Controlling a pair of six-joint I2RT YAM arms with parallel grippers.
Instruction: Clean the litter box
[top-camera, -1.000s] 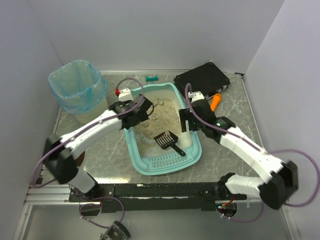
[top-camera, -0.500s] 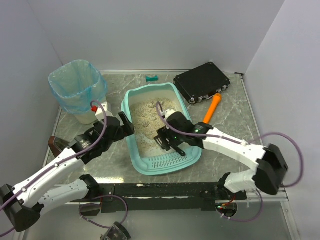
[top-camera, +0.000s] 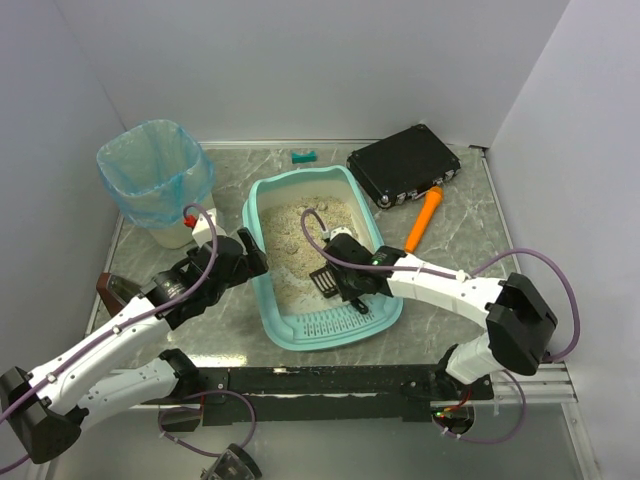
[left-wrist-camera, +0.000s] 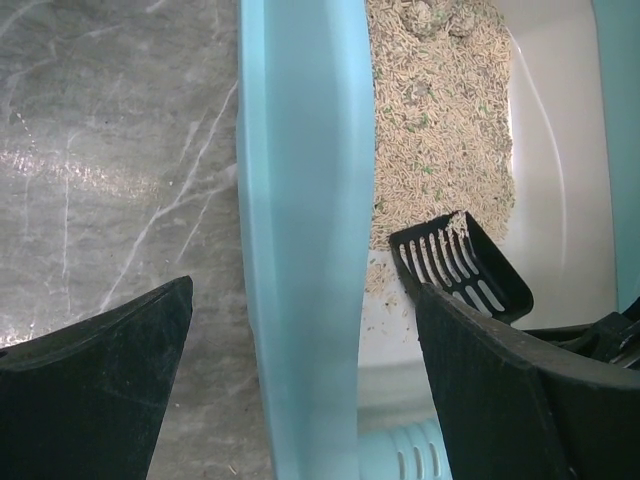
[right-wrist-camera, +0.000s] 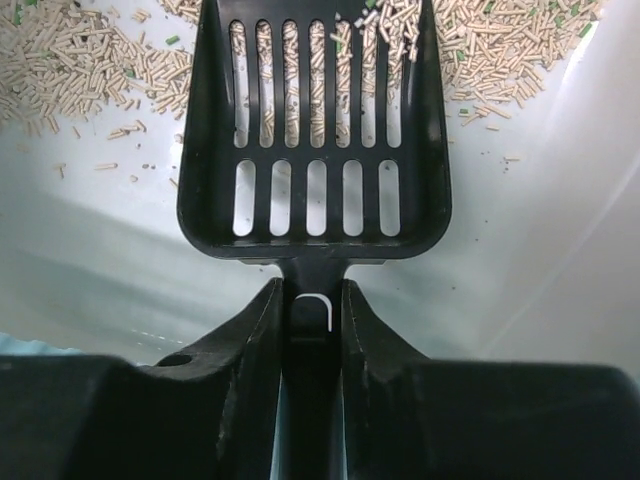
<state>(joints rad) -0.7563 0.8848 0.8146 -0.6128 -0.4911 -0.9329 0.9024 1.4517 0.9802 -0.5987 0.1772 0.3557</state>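
Directly beneath right pincer (right-wrist-camera: 312, 300) — litter box (top-camera: 330, 327).

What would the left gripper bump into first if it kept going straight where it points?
Most likely the litter box: its teal side rim sits between the open jaws of the left gripper; depth is unclear.

Couldn't read any text, brand or number anywhere. The black case (top-camera: 405, 160) had tiny pale marks along one edge, too small to make out. The scoop (right-wrist-camera: 315, 250) handle showed a white curved mark, not a letter. Litter box (top-camera: 330, 326) looked plain.
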